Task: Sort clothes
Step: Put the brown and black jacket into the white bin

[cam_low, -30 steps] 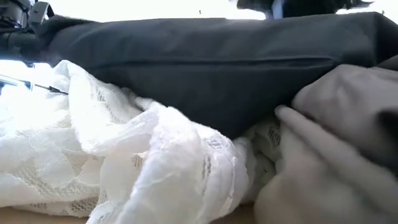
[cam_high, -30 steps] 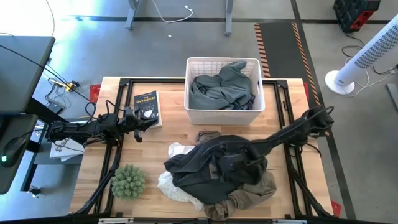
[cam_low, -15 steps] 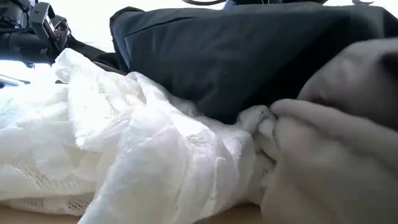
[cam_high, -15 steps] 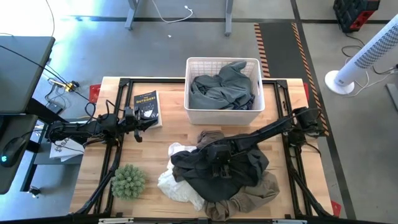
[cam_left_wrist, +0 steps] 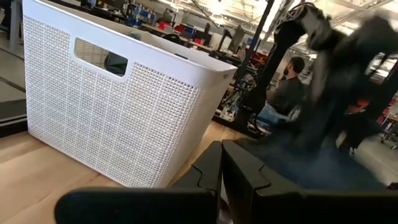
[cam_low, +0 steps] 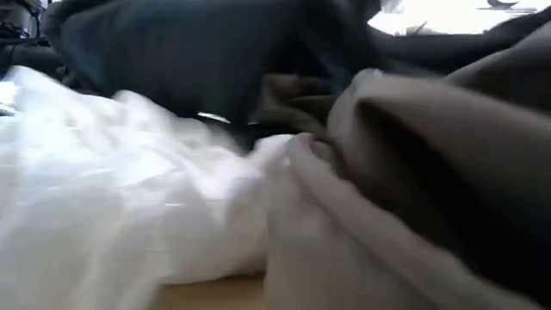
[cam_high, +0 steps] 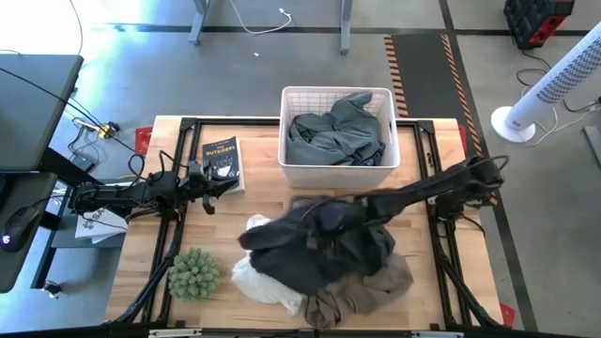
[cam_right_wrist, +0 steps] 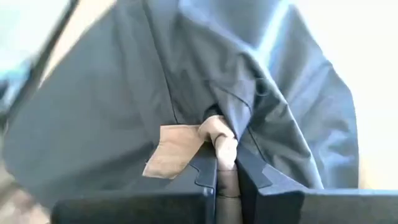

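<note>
A heap of clothes lies at the table's near middle. A dark grey garment (cam_high: 315, 249) is on top, a white lacy one (cam_high: 255, 280) is at its left, and khaki trousers (cam_high: 371, 291) are at its near right. My right gripper (cam_high: 315, 212) reaches in from the right over the heap's far side and is shut on cloth. The white basket (cam_high: 338, 164) behind the heap holds grey pieces (cam_high: 333, 131). My left gripper (cam_high: 207, 183) waits shut at the table's left, next to a book. My right gripper pinches a bunched beige fold (cam_right_wrist: 222, 144) between its two fingers, together with the dark grey garment (cam_right_wrist: 186, 93) gathered around it. The grey cloth spreads from the pinch in creases. Its lower part still lies on the heap (cam_high: 310, 268).
A dark book (cam_high: 222, 160) lies at the far left and a round green spiky plant (cam_high: 194, 273) stands at the near left. The basket's wall (cam_left_wrist: 112, 118) fills the left wrist view, with a seated person (cam_left_wrist: 287, 87) beyond the table.
My right gripper has shut on cloth atop the heap and gone toward the table's far and left side. The dark grey garment has been drawn up and leftward with it, while the white garment stays underneath.
</note>
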Action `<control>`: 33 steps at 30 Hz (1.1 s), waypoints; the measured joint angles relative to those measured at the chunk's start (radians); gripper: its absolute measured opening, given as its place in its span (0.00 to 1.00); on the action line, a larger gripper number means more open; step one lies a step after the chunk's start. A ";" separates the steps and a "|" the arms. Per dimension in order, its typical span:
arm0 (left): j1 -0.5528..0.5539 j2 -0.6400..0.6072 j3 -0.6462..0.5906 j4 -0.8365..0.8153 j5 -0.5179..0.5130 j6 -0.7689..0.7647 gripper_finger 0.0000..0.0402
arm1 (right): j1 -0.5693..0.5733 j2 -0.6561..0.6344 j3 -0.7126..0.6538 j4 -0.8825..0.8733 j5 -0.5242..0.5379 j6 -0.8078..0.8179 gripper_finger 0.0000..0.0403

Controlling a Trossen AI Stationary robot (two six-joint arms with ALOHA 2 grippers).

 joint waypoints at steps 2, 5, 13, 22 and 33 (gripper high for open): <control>0.000 0.000 0.000 0.000 0.000 0.000 0.02 | 0.000 -0.058 0.053 -0.003 0.073 -0.033 0.03; 0.000 0.000 0.000 -0.001 0.000 0.000 0.02 | 0.004 -0.137 0.147 0.015 0.199 -0.114 0.02; 0.000 0.000 0.001 -0.001 -0.005 0.000 0.02 | -0.004 -0.214 0.382 0.276 0.429 -0.507 0.03; 0.000 0.000 0.001 -0.001 -0.014 0.001 0.02 | -0.203 -0.211 0.608 0.508 0.327 -0.757 0.03; 0.000 0.000 0.001 -0.006 -0.014 0.017 0.02 | -0.601 -0.158 0.688 0.250 0.432 -0.508 0.03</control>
